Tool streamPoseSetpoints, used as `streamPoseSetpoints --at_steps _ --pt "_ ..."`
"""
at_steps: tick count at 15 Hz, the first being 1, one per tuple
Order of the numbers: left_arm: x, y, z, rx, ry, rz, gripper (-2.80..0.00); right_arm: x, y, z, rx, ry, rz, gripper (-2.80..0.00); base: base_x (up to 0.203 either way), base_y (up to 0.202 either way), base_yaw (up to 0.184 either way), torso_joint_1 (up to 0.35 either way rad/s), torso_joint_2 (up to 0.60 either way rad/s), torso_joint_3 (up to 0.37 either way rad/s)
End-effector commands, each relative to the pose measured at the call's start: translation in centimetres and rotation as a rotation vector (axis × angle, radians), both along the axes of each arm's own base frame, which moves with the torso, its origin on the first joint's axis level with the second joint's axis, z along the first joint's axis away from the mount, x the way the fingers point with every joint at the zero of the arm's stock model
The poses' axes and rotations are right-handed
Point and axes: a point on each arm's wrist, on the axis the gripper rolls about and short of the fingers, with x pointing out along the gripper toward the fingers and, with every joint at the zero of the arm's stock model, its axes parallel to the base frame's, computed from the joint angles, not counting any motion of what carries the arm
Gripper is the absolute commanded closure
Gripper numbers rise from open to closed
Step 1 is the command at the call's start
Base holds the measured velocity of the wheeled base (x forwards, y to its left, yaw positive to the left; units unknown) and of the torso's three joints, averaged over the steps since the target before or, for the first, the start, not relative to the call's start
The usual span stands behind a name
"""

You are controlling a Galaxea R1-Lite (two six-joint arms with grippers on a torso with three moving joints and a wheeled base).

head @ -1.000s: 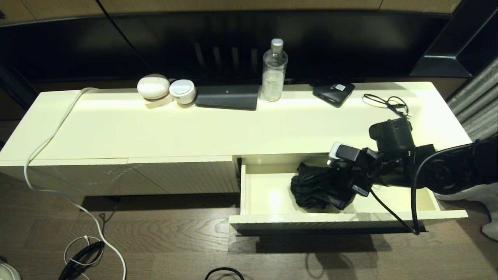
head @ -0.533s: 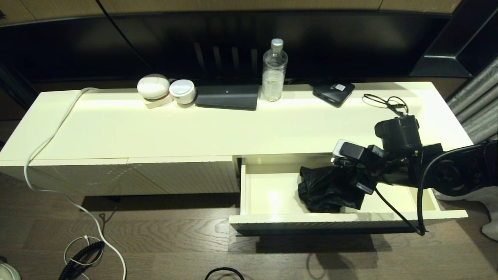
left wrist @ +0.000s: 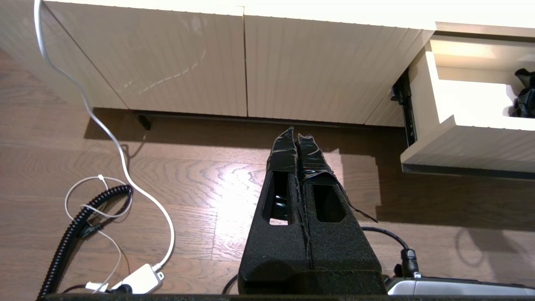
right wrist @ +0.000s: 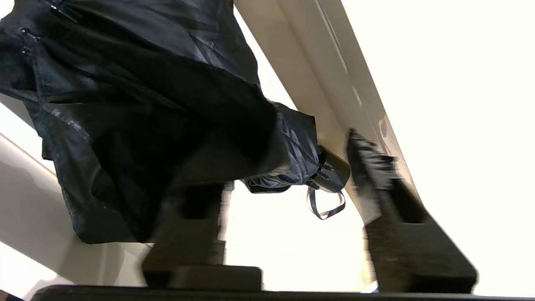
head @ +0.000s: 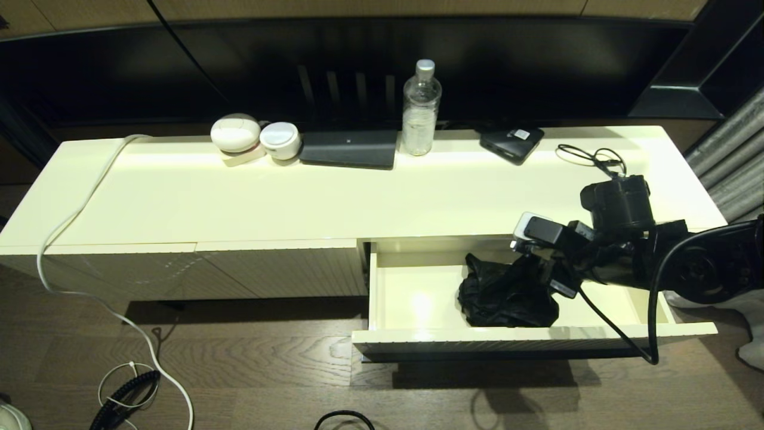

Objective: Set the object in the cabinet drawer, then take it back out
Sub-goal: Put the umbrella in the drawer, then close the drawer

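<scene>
The black folding umbrella [head: 504,295] lies as a loose bundle on the floor of the open cream drawer [head: 412,301], right of its middle. In the right wrist view its fabric [right wrist: 138,108] fills the near side, and the short handle with its strap [right wrist: 332,173] points at the drawer's wall. My right gripper [head: 540,272] hangs over the bundle's right end, open. Its fingers [right wrist: 376,167] stand wide apart on either side of the handle end and do not clamp it. My left gripper [left wrist: 296,133] is shut and empty, parked low over the wooden floor left of the drawer.
On the cabinet top stand a clear bottle [head: 421,107], a flat black box with a white label [head: 512,143], a thin black cable [head: 594,158], a dark slab [head: 349,148] and two white round things [head: 253,137]. Closed ribbed panels [head: 280,272] lie left of the drawer. Cables lie on the floor [head: 128,382].
The right gripper stayed in about the same place over the drawer. The umbrella sank from a raised bundle to lying flat on the drawer floor, and the fingers have come apart from it.
</scene>
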Motion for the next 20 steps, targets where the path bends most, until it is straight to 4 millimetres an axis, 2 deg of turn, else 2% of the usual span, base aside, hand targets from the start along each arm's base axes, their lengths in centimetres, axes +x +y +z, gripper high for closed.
streamPoseSetpoints --at_steps 1,4,5,7,8,11,13,17,20 --pt "0.0 0.0 0.0 -0.001 -0.002 0.001 0.00 -0.6 -0.2 1.3 0.006 -0.040 0.001 -2.80 0.000 0.000 0.000 0.000 0.00 0.000" --pt "0.0 0.0 0.0 -0.001 -0.002 0.001 0.00 -3.4 -0.9 5.3 0.030 -0.142 -0.001 -2.80 0.000 0.000 0.000 0.000 0.00 0.000" --pt "0.0 0.0 0.0 -0.001 -0.002 0.001 0.00 -4.5 -1.2 6.0 0.033 -0.151 -0.002 -2.80 0.000 0.000 0.000 0.000 0.00 0.000" --pt "0.0 0.0 0.0 -0.001 -0.002 0.001 0.00 -7.3 -2.0 5.7 0.028 -0.125 -0.002 -2.80 0.000 0.000 0.000 0.000 0.00 0.000" --pt "0.0 0.0 0.0 -0.001 -0.002 0.001 0.00 -8.9 -2.4 5.4 0.024 -0.115 0.004 0.00 0.000 0.000 0.000 0.000 0.00 0.000" --pt "0.0 0.0 0.0 -0.001 -0.002 0.001 0.00 -12.7 -2.7 2.6 0.005 -0.035 0.041 0.00 0.000 0.000 0.000 0.000 0.00 0.000" --pt "0.0 0.0 0.0 -0.001 -0.002 0.001 0.00 -14.6 -3.1 1.3 -0.002 0.001 0.058 0.00 0.000 0.000 0.000 0.000 0.00 0.000" --pt "0.0 0.0 0.0 -0.001 -0.002 0.001 0.00 -16.4 -3.4 -2.3 -0.019 0.119 0.086 0.00 0.000 0.000 0.000 0.000 0.00 0.000" --pt "0.0 0.0 0.0 -0.001 -0.002 0.001 0.00 -16.8 -2.9 -5.3 -0.023 0.158 0.136 0.00 0.000 0.000 0.000 0.000 0.00 0.000"
